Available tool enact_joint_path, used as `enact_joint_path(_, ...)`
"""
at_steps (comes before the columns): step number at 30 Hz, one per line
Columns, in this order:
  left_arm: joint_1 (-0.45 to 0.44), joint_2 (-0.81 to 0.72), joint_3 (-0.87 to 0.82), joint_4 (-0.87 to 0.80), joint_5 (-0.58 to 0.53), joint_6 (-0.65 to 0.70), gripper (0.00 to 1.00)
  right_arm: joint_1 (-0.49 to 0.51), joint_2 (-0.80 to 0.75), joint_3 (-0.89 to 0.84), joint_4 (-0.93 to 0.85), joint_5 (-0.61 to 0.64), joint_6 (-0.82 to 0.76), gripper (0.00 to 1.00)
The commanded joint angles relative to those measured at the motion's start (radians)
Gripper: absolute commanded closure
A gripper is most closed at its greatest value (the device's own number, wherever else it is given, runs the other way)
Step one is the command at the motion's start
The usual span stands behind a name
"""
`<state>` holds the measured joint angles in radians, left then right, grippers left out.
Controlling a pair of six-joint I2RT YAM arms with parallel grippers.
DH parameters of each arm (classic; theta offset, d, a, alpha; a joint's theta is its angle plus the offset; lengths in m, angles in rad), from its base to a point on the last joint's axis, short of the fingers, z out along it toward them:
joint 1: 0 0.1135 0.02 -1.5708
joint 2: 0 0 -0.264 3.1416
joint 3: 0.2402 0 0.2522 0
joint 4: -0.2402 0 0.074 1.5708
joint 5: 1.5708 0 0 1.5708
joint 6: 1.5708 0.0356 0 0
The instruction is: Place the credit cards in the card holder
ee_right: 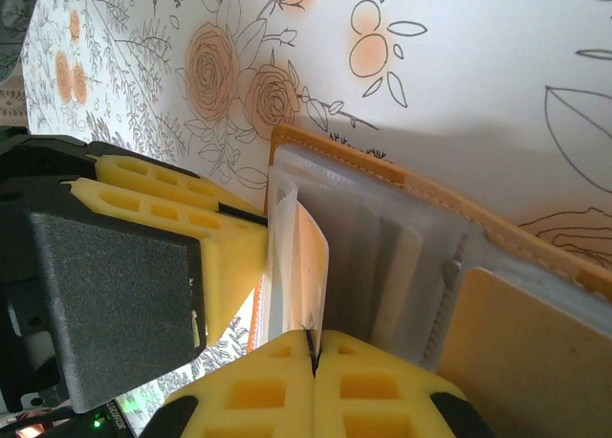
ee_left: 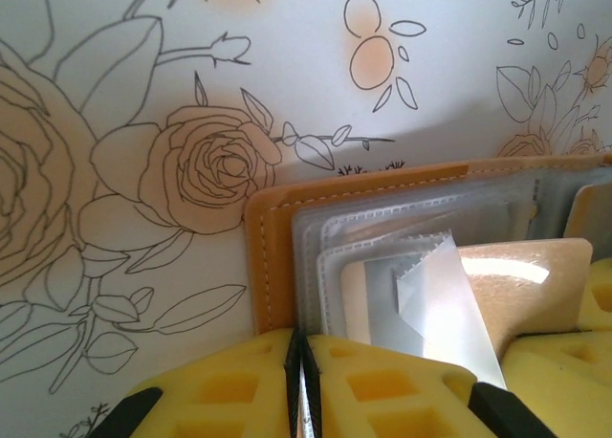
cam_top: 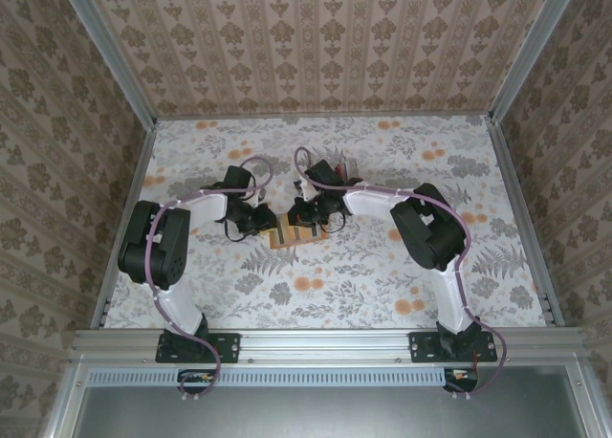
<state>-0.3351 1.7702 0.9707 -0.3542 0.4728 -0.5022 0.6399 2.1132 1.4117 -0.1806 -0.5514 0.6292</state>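
We find the holder (cam_top: 295,235) lying open near the middle of the table (cam_top: 402,275), between the ends of the two arms. Its orange cover rests flat on the flowered surface, and the clear sleeves (ee_left: 382,228) lift away from it in a fan. The left gripper (ee_left: 298,352) meets the holder at its edge. Its jaws are clenched on the holder, gripping the thin edge of one sleeve, which shows as a grey line between the yellow pads (ee_left: 229,385). The right gripper (ee_right: 312,347) stands at the sleeves' free edge with its jaws pressed fully together. We cannot tell whether anything thin is caught between them. A tan, round-cornered panel (ee_left: 521,280) lies over the sleeves, and we cannot tell whether it is a card.
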Motion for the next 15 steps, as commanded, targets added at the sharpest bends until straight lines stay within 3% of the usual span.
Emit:
enact_joint_path(1,-0.015,0.034,0.014,-0.013,-0.022,-0.012,0.81,0.035,0.046,0.000,-0.062,0.052,0.016,0.98)
enact_joint_path(7,-0.019,0.026,0.015,-0.025,-0.029,-0.009,0.81,0.056,0.068,0.036,-0.064,0.075,0.022,0.96)
enact_joint_path(15,-0.019,0.010,0.011,-0.032,-0.038,-0.007,0.81,0.055,-0.023,0.023,-0.147,0.160,-0.033,0.81)
